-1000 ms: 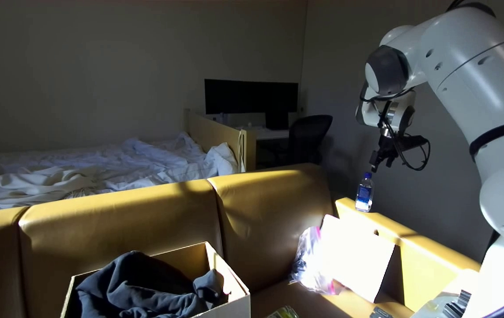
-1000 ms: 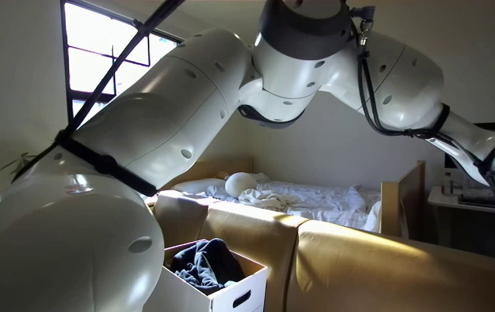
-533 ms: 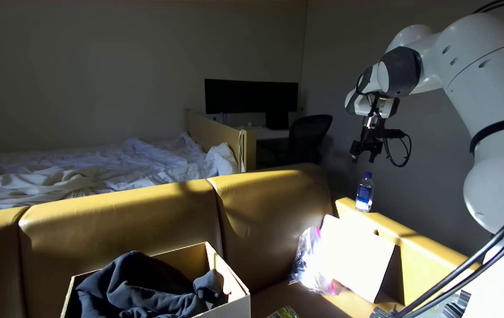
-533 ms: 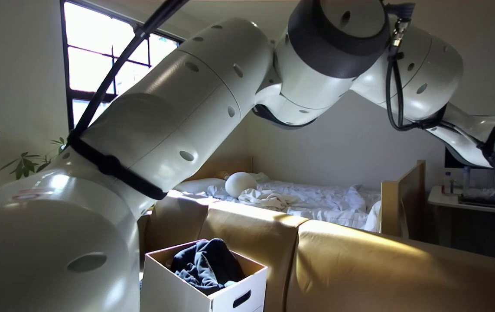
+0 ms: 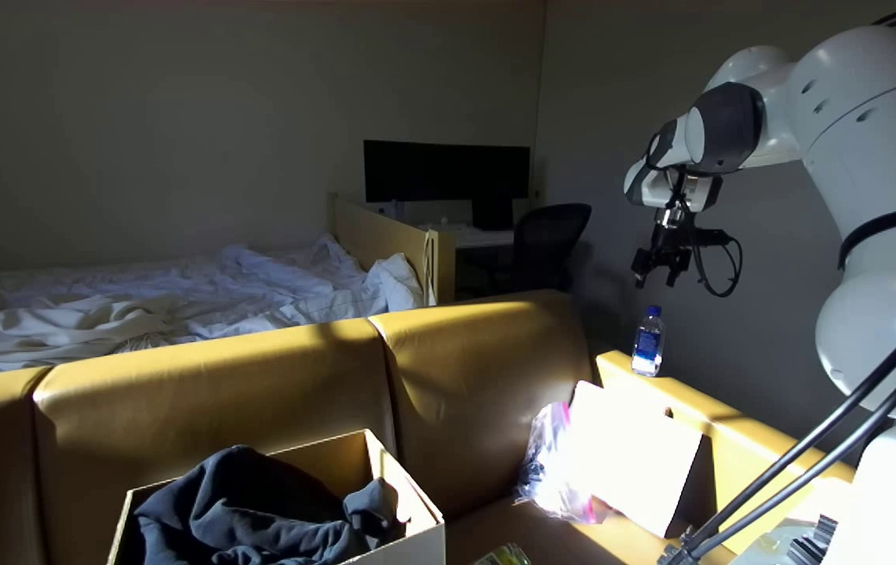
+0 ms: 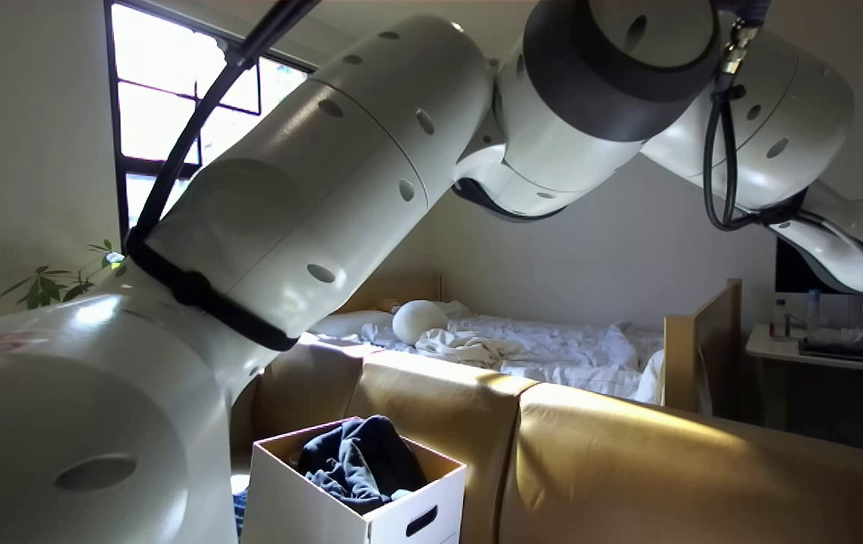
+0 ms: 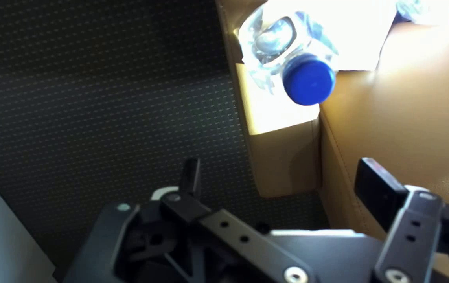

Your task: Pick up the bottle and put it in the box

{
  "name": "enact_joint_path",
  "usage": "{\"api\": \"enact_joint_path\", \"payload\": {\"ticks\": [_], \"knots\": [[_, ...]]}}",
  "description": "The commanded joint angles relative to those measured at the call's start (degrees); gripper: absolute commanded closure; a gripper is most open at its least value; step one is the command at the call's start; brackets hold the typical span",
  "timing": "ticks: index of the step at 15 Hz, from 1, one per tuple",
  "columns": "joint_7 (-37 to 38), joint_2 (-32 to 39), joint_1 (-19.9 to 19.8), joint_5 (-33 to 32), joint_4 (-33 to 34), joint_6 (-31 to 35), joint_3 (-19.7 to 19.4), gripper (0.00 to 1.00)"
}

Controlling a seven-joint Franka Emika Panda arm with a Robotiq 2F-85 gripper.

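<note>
With its fingers (image 7: 378,188) spread apart, the end effector (image 5: 657,280) should first line up over the bottle (image 5: 647,345) standing upright below it, then descend straight so neither finger knocks the blue cap (image 7: 309,81).

In an exterior view the jaws, right of frame, sit higher and have turned, both sides now showing, spread apart; two cables (image 5: 809,436) have come across the lower right. In an exterior view the arm (image 6: 371,151) has swung, uncovering more of a plant (image 6: 44,289) at left and the box (image 6: 303,499) at bottom.
</note>
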Motion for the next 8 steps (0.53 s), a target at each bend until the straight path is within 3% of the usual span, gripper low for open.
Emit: {"api": "enact_joint_path", "payload": {"ticks": [1,7,8], "knots": [[-2.8,-2.3,1.1,-0.2,-7.0,5.5,0.1,0.00],[-4.6,-4.9,3.1,0.8,-16.2,13.3,0.7,0.00],[-2.5,-6.0,-0.3,-3.5,-17.0,15.2,5.4,0.00]]}}
